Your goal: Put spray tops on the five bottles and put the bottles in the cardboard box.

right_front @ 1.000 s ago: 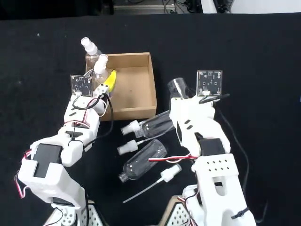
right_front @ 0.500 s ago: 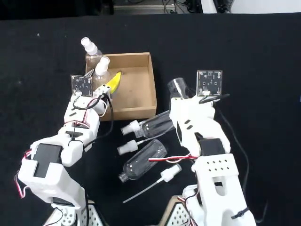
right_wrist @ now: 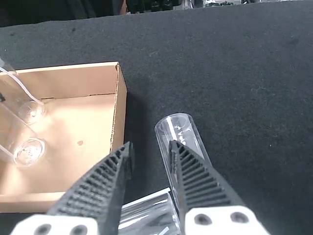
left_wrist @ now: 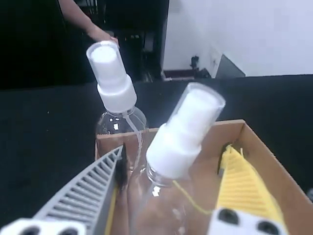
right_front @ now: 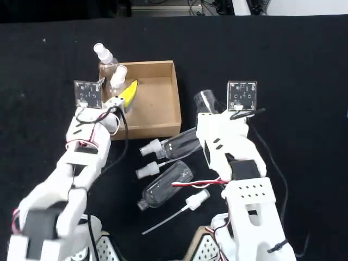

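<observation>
My left tool, released, flanks the clear white-capped plastic bottle in the brown cardboard box; my right tool hangs parted, empty.

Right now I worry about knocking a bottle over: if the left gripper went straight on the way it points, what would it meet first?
The left gripper straddles a capped bottle, so that comes first; behind it, likely the second capped bottle by the cardboard box's far wall, though depth is unclear.
</observation>
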Controlling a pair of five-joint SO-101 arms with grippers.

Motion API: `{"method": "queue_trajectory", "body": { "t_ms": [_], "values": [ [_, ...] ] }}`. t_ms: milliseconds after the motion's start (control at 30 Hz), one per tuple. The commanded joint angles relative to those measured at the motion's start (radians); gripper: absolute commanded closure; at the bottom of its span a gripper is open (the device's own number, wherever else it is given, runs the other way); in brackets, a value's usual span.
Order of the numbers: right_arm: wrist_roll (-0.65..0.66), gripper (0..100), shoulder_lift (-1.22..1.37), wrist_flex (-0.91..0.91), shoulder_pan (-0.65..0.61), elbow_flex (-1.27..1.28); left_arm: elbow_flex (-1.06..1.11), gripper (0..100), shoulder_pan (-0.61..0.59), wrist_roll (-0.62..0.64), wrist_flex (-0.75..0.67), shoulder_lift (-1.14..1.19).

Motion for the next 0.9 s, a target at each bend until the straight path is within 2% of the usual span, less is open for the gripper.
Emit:
{"method": "queue_trajectory", "body": {
  "t_ms": [0,100,233,333,433,533,600,700,800,867],
  "values": [
    [0.002,90.3,-0.019,-0.026,-0.015,-0.005,-0.024,72,0.033,0.008,0.339,-0.284],
    [0.002,90.2,-0.019,-0.023,-0.015,-0.005,-0.073,72,0.039,0.008,0.631,-0.416],
    [0.002,90.3,-0.021,-0.015,-0.015,-0.010,-0.186,72,-0.021,0.008,1.011,-0.529],
    [0.002,90.3,-0.022,0.046,-0.017,-0.058,-0.255,73,-0.097,0.009,1.168,-0.568],
    [0.000,90.3,-0.021,0.157,-0.031,-0.145,-0.295,82,-0.211,0.009,1.278,-0.589],
    [0.000,90.4,-0.015,0.212,-0.100,-0.220,-0.272,97,-0.308,0.000,1.315,-0.586],
    [0.000,90.4,-0.013,0.215,-0.175,-0.239,-0.219,94,-0.351,0.008,1.306,-0.578],
    [-0.006,94.5,0.019,0.192,-0.308,-0.249,-0.094,90,-0.358,0.026,1.186,-0.585],
    [0.000,95.9,0.122,0.103,-0.437,-0.242,0.024,94,-0.374,0.091,1.002,-0.585],
    [-0.003,95.9,0.219,0.038,-0.477,-0.260,0.088,98,-0.414,0.121,0.922,-0.585]
  ]
}}
